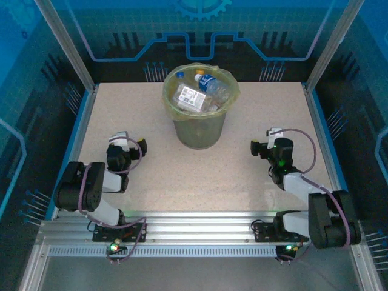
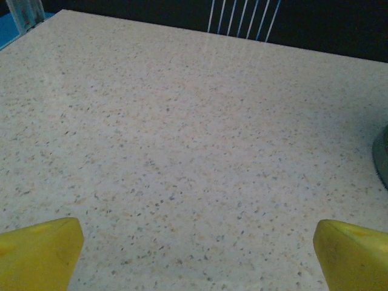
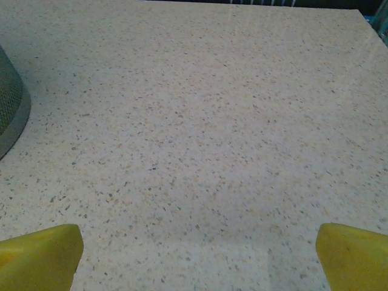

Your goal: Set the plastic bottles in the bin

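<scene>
Plastic bottles (image 1: 209, 85) aslant inside bin (image 1: 197, 130)

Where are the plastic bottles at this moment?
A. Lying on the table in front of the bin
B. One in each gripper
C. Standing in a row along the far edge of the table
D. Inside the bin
D: the plastic bottles lie piled inside the bin, while the left gripper and the right gripper are both open with nothing between their fingers.
</scene>
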`<action>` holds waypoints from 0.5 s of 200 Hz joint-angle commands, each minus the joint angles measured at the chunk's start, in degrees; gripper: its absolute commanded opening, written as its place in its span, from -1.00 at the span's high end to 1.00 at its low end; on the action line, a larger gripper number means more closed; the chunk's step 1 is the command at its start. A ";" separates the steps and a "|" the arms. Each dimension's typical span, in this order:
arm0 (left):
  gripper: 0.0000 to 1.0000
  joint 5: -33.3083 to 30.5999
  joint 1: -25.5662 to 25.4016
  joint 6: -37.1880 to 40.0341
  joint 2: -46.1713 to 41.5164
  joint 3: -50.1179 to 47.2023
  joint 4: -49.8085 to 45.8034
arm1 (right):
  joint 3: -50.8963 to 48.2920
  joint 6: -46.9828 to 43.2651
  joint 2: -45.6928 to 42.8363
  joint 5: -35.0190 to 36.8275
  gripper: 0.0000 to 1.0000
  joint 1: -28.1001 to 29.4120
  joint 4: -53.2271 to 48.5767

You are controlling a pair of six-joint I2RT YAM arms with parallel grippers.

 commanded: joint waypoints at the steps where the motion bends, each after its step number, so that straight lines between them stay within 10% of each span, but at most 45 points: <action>1: -0.98 3.82 1.06 -0.76 -0.42 1.77 1.15 | 1.24 -2.04 2.70 -3.54 -0.99 -0.97 6.89; 100: -0.98 6.93 0.44 1.39 -0.62 6.68 -7.96 | 3.58 -3.95 15.01 -11.79 -0.99 -2.62 15.56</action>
